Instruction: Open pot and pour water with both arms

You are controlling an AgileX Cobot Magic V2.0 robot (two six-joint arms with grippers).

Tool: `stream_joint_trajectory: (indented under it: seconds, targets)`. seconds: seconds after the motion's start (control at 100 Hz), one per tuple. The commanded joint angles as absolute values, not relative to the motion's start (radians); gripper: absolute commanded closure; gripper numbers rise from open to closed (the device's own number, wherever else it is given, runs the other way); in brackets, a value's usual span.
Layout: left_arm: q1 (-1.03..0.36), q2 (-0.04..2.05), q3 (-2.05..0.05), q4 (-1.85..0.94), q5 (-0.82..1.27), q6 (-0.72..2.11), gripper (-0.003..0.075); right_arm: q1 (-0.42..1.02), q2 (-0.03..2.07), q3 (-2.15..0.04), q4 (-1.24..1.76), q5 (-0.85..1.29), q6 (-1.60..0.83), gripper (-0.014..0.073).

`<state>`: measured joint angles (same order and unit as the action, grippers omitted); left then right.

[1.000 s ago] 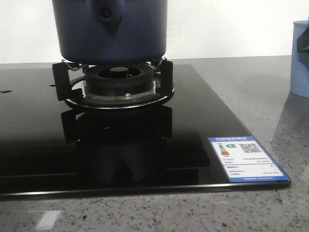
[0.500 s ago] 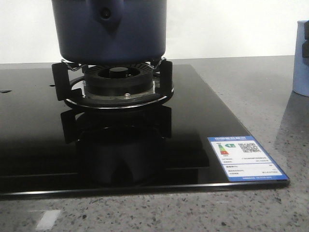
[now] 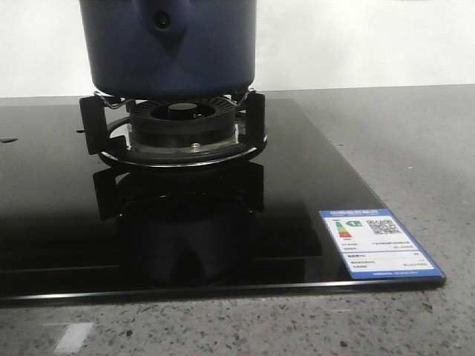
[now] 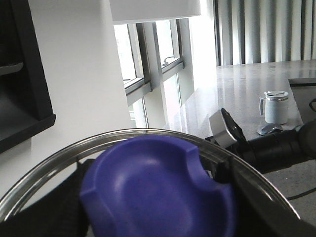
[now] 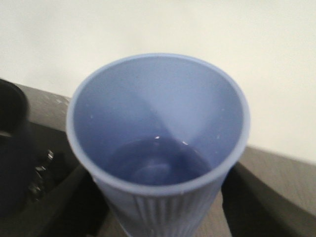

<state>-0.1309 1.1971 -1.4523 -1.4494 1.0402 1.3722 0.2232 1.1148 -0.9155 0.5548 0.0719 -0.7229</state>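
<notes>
The dark navy pot [image 3: 169,44] stands on the burner [image 3: 178,130] with its handle mount facing the front camera; its top is cut off by the frame. Neither gripper shows in the front view. My left gripper [image 4: 158,202] is shut on the lid's blue knob [image 4: 163,182], and the glass lid's steel rim [image 4: 256,183] arcs around it, held up in the air. My right gripper [image 5: 163,217] is shut on a pale blue ribbed cup [image 5: 123,202], upright, with water [image 5: 155,165] in its bottom. The pot's edge [image 5: 12,148] shows beside the cup.
The burner sits on a glossy black glass hob [image 3: 312,185] with a blue-and-white label [image 3: 377,243] at its front right corner, set in a speckled grey counter [image 3: 415,133]. In the left wrist view a white mug [image 4: 274,106] stands on a far counter behind a black arm [image 4: 276,148].
The pale blue cup that stood at the right edge of the front view has been carried out of that view by my right gripper. The pot and hob have not moved.
</notes>
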Motion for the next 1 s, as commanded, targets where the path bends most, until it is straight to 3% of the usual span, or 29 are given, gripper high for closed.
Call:
stream_joint_trajectory:
  seconds: [0.0, 0.52, 0.99]
  targets:
    - [-0.131, 1.155, -1.487, -1.548, 1.011, 1.359, 0.0440, 0.255, 1.133, -1.037, 0.501, 0.065, -0.724, 0.0368]
    - [-0.131, 1.033, -1.487, -1.495, 1.006, 1.344, 0.0440, 0.427, 1.399, -1.445, 0.173, 0.286, -0.724, 0.0368]
    - [-0.131, 1.017, -1.487, -1.481, 1.003, 1.295, 0.0440, 0.518, 1.499, -1.500, -0.198, 0.270, -0.803, 0.0370]
